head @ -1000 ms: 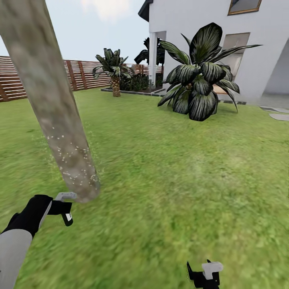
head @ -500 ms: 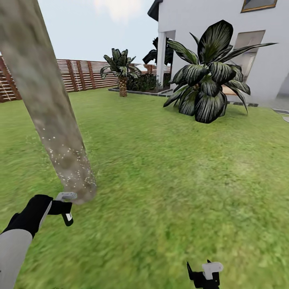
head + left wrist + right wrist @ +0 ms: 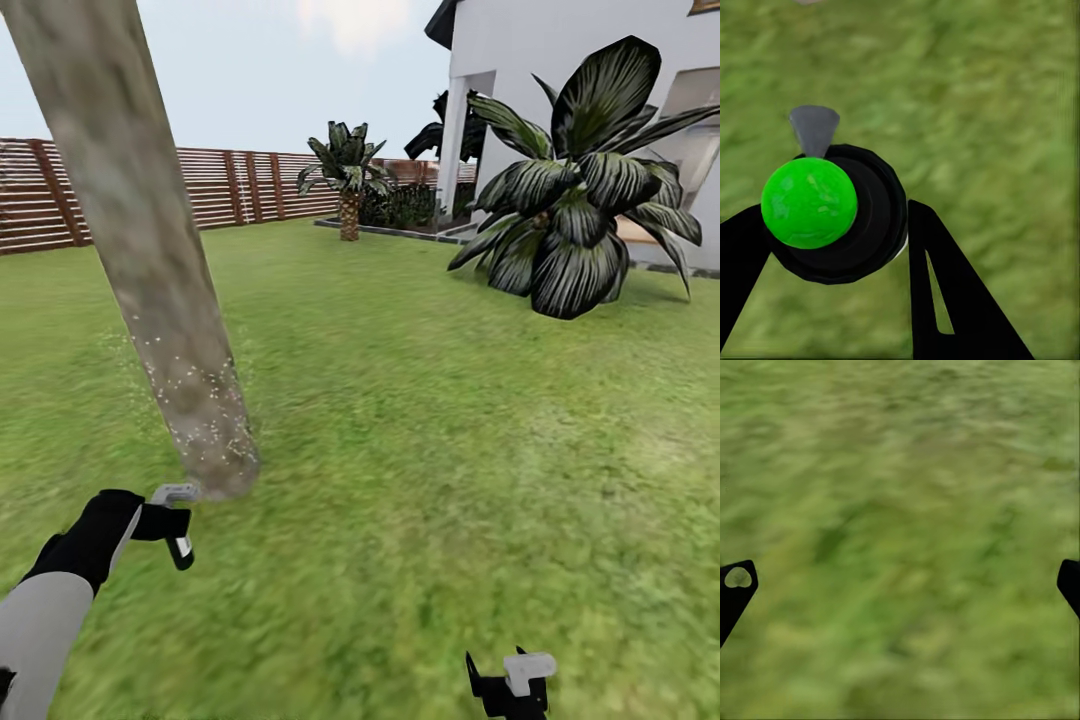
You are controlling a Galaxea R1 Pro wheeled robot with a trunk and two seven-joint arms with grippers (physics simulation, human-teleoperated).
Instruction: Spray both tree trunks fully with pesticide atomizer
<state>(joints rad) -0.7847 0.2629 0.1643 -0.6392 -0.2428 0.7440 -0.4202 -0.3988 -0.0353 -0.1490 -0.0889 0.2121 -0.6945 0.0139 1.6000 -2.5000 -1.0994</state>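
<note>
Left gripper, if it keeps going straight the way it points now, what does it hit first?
Likely the lawn. The left gripper, shut on the pesticide atomizer, points down at the grass, with the trunk off to the side ahead. Depth is unclear.

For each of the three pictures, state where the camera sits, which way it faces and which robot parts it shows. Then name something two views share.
Head view: high, facing forward and down at the tree trunk; both arms show.
Left wrist view: along the left gripper, shut on the pesticide atomizer above lawn.
Right wrist view: down at grass between open fingertips.
Shared: the atomizer, in the head and left wrist views.
</note>
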